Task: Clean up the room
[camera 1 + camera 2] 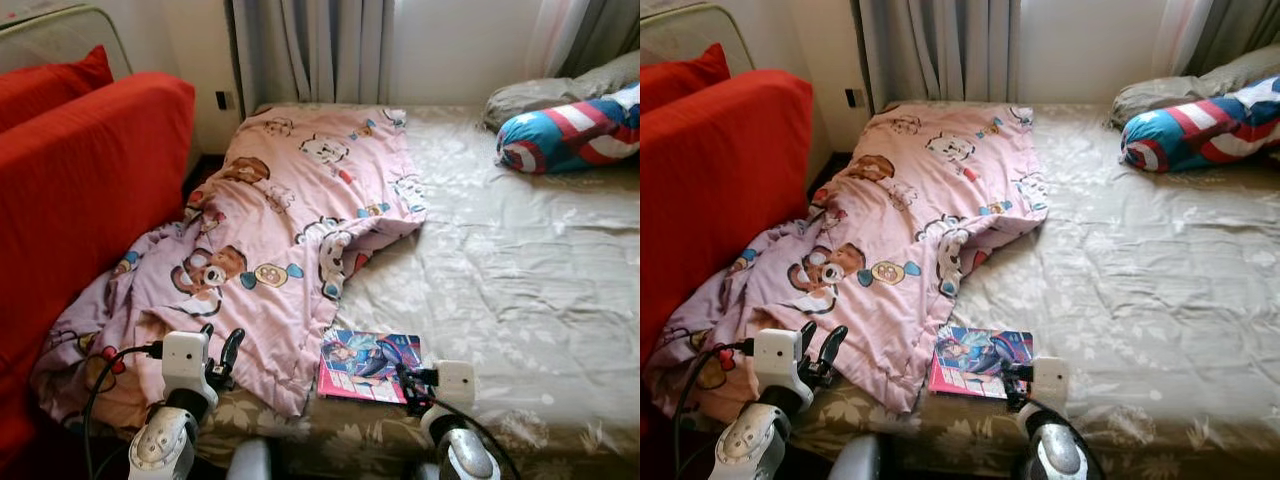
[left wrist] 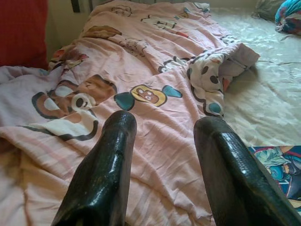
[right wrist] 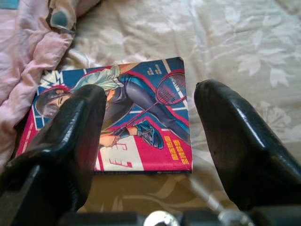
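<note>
Pink cartoon-print blanket [image 1: 270,250] lies rumpled over the left half of the bed [image 1: 520,290], its near-left end spilling off the mattress toward the red sofa [image 1: 80,190]. A glossy magazine [image 1: 370,365], cover up with a badminton player on it, lies flat on the beige floral sheet near the bed's near edge, its left edge touching or slightly tucked under the blanket's hem. At the far right of the bed rest a grey pillow [image 1: 560,90] and a long red, white and blue bolster.

Right gripper [image 3: 148,141]: fingers spread wide, holding nothing, poised just near of the magazine. In the right wrist view the two fingers frame the cover, with the magazine's near edge running crosswise between them. The magazine thus lies directly ahead of this gripper, slightly to its left.

Left gripper [image 2: 164,169]: fingers likewise parted and empty, hovering over the near part of the blanket, the magazine off to its right.

Judgement: the right arm is the nearer to the magazine. A flat, thin item on soft bedding offers little edge to pinch; the fingers would need to reach forward and take the near edge.
</note>
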### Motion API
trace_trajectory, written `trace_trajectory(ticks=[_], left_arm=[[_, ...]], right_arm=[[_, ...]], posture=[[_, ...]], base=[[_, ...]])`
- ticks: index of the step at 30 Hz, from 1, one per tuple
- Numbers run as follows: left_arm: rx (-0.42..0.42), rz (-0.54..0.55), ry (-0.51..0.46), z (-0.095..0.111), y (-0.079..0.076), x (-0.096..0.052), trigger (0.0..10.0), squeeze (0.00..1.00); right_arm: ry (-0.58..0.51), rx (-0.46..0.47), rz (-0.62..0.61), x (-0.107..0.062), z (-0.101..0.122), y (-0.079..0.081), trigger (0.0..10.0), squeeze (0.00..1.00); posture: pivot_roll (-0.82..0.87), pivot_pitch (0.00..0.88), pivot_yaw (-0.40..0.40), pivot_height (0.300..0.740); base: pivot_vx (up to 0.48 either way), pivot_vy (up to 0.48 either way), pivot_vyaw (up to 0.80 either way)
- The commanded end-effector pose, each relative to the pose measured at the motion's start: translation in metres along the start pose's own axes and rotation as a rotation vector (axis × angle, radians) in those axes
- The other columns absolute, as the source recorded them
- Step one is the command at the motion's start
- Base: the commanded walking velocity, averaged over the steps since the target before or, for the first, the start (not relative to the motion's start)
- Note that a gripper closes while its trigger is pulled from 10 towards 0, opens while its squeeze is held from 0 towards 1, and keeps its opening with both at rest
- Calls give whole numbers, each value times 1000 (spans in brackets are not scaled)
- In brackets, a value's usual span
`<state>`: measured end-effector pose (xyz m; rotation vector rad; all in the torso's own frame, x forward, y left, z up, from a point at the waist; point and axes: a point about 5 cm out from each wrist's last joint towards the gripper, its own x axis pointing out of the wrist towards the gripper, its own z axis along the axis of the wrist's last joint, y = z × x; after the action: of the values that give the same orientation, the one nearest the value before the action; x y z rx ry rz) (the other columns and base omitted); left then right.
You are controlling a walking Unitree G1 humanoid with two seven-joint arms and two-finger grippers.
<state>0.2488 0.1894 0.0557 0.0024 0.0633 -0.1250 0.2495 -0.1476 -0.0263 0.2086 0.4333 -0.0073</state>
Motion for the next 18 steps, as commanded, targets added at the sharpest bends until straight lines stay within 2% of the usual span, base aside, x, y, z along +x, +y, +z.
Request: trace_trajectory(ticks=[1, 6, 10, 13, 15, 18], left_arm=[[3, -5, 1, 2, 2, 3, 10000, 0], [-22, 15, 7, 2, 4, 6, 10000, 0], [-38, 48, -9, 6, 6, 6, 10000, 0], [-58, 74, -33, 12, 5, 13, 10000, 0], [-72, 69, -59, 20, -2, 19, 10000, 0], [-71, 65, -62, 22, -4, 18, 10000, 0]], right_arm=[[16, 32, -14, 3, 1, 0, 10000, 0], [67, 108, -52, 12, 6, -3, 10000, 0], [148, 181, -133, 13, 1, -12, 10000, 0], [149, 209, -134, 15, 3, -12, 10000, 0], [113, 216, -110, 20, 11, -7, 10000, 0], [93, 240, -110, 21, 15, -7, 10000, 0]], posture=[[59, 49, 15, 633], [84, 81, 23, 633], [133, 125, 27, 633], [151, 143, 28, 633], [159, 190, 20, 633], [159, 209, 19, 633]], base=[[0, 0, 0], [0, 0, 0], [0, 0, 0], [0, 0, 0], [0, 0, 0], [0, 0, 0]])
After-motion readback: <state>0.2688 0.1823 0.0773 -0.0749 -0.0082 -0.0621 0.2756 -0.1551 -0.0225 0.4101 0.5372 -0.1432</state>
